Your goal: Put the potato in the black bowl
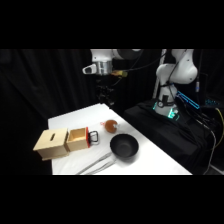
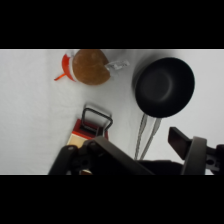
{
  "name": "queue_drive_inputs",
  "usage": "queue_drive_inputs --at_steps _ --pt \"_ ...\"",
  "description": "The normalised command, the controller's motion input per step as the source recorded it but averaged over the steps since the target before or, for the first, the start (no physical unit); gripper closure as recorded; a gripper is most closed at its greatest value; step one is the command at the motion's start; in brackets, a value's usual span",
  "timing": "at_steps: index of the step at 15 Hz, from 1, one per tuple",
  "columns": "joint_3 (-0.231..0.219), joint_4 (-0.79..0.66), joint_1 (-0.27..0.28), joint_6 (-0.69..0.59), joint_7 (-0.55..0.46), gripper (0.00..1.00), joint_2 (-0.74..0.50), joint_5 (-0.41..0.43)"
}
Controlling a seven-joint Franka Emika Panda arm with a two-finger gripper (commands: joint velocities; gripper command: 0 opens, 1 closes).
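From the side, my gripper [image 1: 103, 70] hangs high over the table's [image 1: 165, 157] far end, nothing in it; whether it's parted I can't tell here. The potato [image 1: 110, 125] lies just beyond the black bowl [image 1: 123, 147], right of the wooden boxes [image 1: 64, 141].

Looking down past my fingers [image 2: 180, 142], which seem spread and empty, the potato [image 2: 91, 66] sits left of the bowl [image 2: 164, 86], tongs [image 2: 147, 137] nearer me. I should descend straight over the potato, clear of that red-edged box.

One black bowl [image 1: 124, 147], one potato [image 1: 110, 125], two wooden boxes [image 1: 51, 143], one pair of metal tongs [image 1: 95, 165], one white table [image 1: 160, 161]
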Motion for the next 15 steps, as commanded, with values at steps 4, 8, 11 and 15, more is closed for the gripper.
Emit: queue_drive_inputs --at_steps 4,8,11,15 --pt "0.001 -0.01 -0.029 0.12 0.14 0.00 0.02 -0.052" --pt "-0.025 -0.08 -0.080 0.33 0.38 0.00 0.03 -0.180" --pt "-0.049 -0.15 -0.102 0.31 0.44 0.00 -0.01 -0.320" --pt "-0.077 -0.18 -0.117 0.21 0.44 0.00 -0.01 -0.360"
